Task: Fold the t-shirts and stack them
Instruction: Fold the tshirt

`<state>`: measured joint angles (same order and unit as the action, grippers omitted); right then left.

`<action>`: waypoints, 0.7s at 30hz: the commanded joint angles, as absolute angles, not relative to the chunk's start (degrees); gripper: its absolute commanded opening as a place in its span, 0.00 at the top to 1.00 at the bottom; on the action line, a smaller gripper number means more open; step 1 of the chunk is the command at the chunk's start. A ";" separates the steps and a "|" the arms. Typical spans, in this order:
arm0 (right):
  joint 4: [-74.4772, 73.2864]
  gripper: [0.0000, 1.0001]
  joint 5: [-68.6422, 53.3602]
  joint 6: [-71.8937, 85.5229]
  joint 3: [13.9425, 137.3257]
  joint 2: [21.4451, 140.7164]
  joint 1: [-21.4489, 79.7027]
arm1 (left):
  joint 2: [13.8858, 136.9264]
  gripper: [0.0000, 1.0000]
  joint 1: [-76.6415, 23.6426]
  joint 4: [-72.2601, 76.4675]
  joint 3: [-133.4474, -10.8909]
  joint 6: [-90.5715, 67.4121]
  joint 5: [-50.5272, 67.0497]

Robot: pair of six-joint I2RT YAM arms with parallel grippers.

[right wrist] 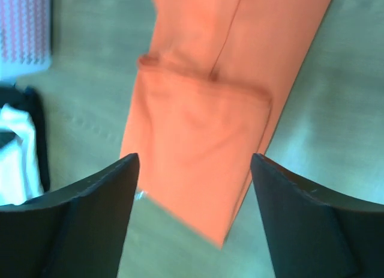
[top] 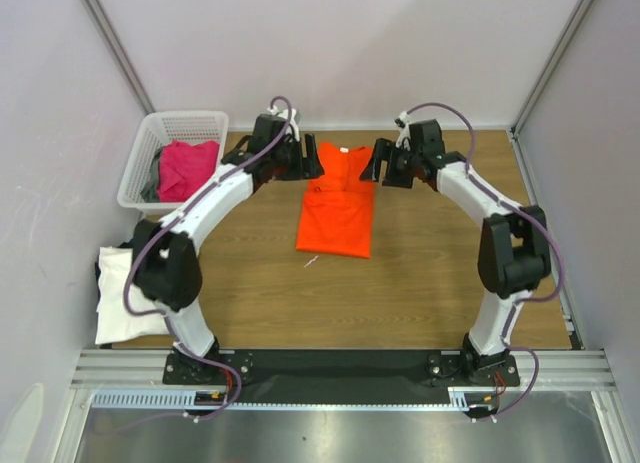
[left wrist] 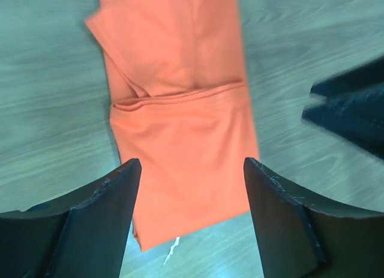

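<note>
While our left claw (top: 305, 161) and right claw (top: 378, 163) hung spread and empty, the orange t-shirt (top: 337, 211) lay between them, its long axis running toward us, equally near both.

Folded shirt (top: 337, 211) on table (top: 430, 273) ctr, betw. left gripper (top: 311, 163) & right gripper (top: 373, 163); basket (top: 137, 178) far left

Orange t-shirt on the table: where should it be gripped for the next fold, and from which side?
The orange t-shirt lies flat as a long narrow strip, sleeves folded in, with the open left gripper and right gripper flanking its far collar end. So probably pinch the near end's two corners from above, one at each side edge.
</note>
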<state>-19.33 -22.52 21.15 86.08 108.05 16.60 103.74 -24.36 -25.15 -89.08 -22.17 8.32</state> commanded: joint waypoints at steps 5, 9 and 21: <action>-21.80 0.14 -22.77 23.55 65.16 95.37 21.61 | 91.07 0.23 -24.87 -27.08 -68.49 -24.78 6.50; -19.78 0.17 -18.81 25.92 58.12 91.68 26.27 | 87.46 0.23 -26.28 -25.32 -59.97 -26.10 4.40; -7.48 0.45 -15.12 36.38 48.69 93.78 28.74 | 87.01 0.28 -26.54 -9.06 -47.21 -36.29 5.63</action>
